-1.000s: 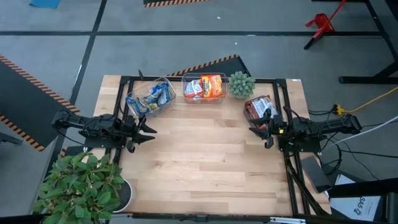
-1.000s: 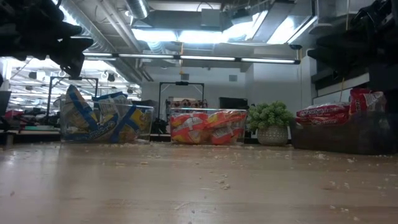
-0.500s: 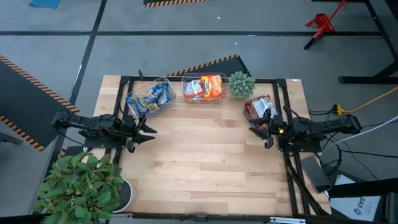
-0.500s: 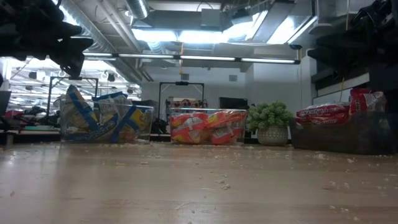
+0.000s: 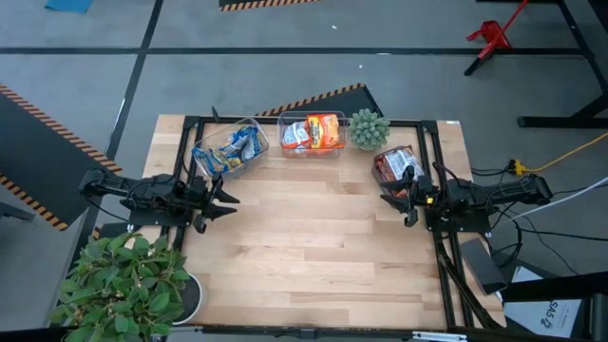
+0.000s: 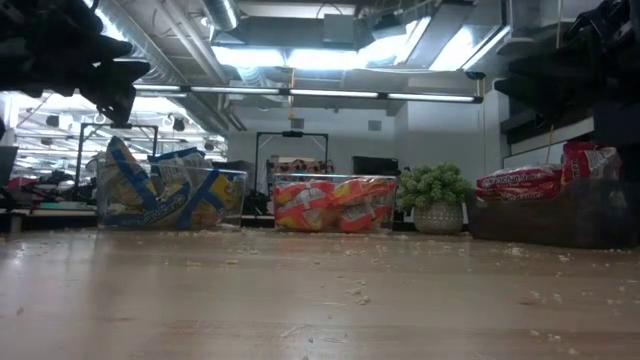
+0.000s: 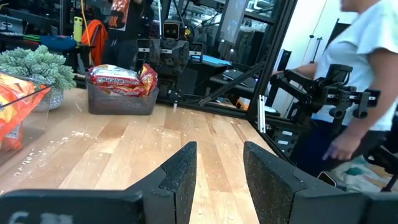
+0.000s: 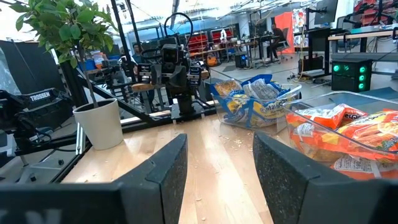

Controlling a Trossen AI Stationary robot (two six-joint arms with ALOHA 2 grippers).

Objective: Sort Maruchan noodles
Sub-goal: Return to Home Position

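**Maruchan noodles** point(image 5: 231, 152): sorted by variety, each kind kept in its own container along the desk's point(image 5: 313, 256) far edge so that colours are not mixed.
- Yellow-and-blue packets point(image 6: 150, 205) are stacked in the left bin point(image 6: 232, 173).
- Orange packets point(image 5: 323, 131) are laid in the middle bin point(image 6: 330, 178).
- Red packets point(image 5: 394, 163) are laid in the darker right bin point(image 6: 560, 225).
- No loose packet is seen on the boards, only crumbs.

**Small green plant** point(image 5: 368, 127): set between the middle and right bins.

**Left tool** point(image 5: 226, 202): poised at the desk's left edge, fingers apart, nothing held.

**Right tool** point(image 5: 397, 202): poised at the right edge, just beside the red packets, fingers apart, empty.

Both tools are judged parked clear because sorting appears complete.
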